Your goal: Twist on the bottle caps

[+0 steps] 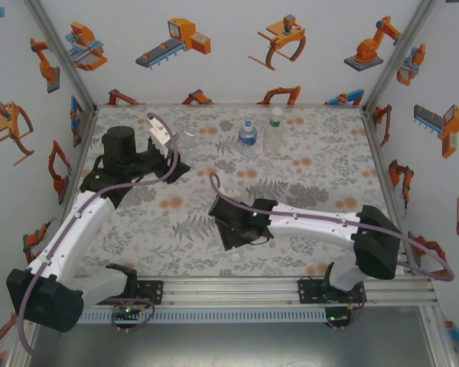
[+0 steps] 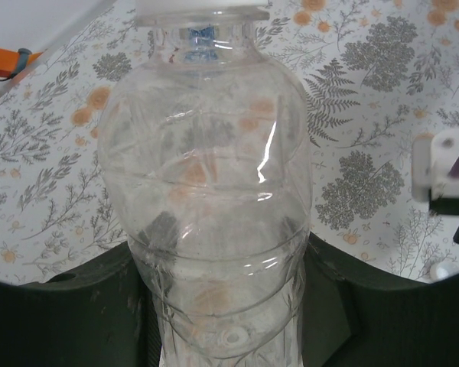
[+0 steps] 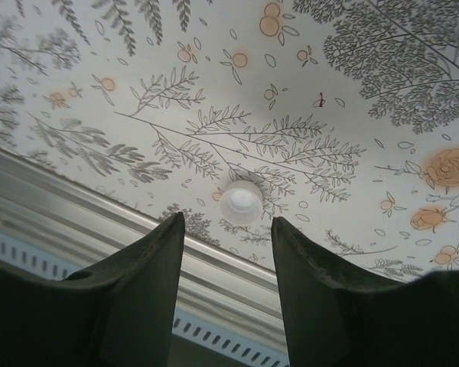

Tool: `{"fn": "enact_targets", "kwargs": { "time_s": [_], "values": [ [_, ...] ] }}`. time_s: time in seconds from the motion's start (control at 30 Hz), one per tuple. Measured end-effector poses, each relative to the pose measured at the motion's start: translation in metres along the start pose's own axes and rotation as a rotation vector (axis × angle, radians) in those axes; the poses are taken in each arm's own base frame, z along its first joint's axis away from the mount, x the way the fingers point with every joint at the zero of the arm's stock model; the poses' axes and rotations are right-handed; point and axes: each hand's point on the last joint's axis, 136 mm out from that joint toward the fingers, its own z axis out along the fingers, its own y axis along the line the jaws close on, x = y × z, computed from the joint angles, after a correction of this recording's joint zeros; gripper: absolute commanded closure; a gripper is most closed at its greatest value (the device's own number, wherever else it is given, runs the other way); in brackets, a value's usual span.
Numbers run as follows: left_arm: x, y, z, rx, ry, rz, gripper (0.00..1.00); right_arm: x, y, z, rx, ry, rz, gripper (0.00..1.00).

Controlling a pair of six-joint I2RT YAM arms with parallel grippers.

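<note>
Right gripper (image 3: 227, 223) hovers with jaws parted, white cap (image 3: 241, 202) just beyond its fingertips.

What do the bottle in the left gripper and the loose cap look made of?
The clear bottle looks like thin glossy transparent plastic: the mat shows through and its ridges catch highlights. The cap is probably smooth opaque white plastic with a soft sheen.

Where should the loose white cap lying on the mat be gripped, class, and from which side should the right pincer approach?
Grip the white cap across its round side wall, at two opposite points, coming down from above with the right pincer. It lies flat and low on the mat, so only its rim offers hold; the open jaws stand wider than the cap.
</note>
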Motion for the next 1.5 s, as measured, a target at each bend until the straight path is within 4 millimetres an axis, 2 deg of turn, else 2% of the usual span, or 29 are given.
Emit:
{"fn": "enact_targets", "kwargs": {
  "time_s": [0.17,0.37,0.6,0.83,0.93,1.03,1.13,1.3,1.4,1.5],
  "values": [
    [-0.003,0.000,-0.005,-0.017,-0.006,-0.010,1.00,0.019,-0.002,0.025,0.017,0.080,-0.031,0.49],
    [-0.001,-0.002,-0.010,-0.026,-0.016,-0.004,1.00,0.034,-0.002,0.045,0.025,0.152,-0.044,0.52],
    [0.002,-0.002,-0.008,-0.024,-0.008,-0.008,1.00,0.044,-0.004,0.056,0.040,0.201,-0.046,0.60],
    [0.007,-0.002,-0.006,-0.021,0.000,-0.009,1.00,0.041,-0.006,0.056,0.050,0.195,-0.051,0.66],
    [0.009,-0.005,-0.006,-0.012,-0.003,0.003,1.00,0.031,-0.012,0.054,0.058,0.179,-0.038,0.67],
    [0.014,-0.011,-0.006,0.011,-0.014,0.018,1.00,0.011,-0.028,0.050,0.069,0.152,0.005,0.67],
    [0.015,-0.020,-0.006,0.058,-0.034,0.028,1.00,-0.017,-0.047,0.046,0.074,0.112,0.056,0.67],
    [0.005,-0.044,-0.005,0.167,-0.085,0.068,1.00,-0.064,-0.078,0.037,0.068,0.048,0.130,0.67],
    [0.002,-0.055,-0.004,0.213,-0.103,0.089,1.00,-0.080,-0.091,0.040,0.062,0.042,0.152,0.67],
    [0.001,-0.062,-0.004,0.239,-0.109,0.101,1.00,-0.083,-0.100,0.051,0.068,0.067,0.159,0.66]
  ]
}}
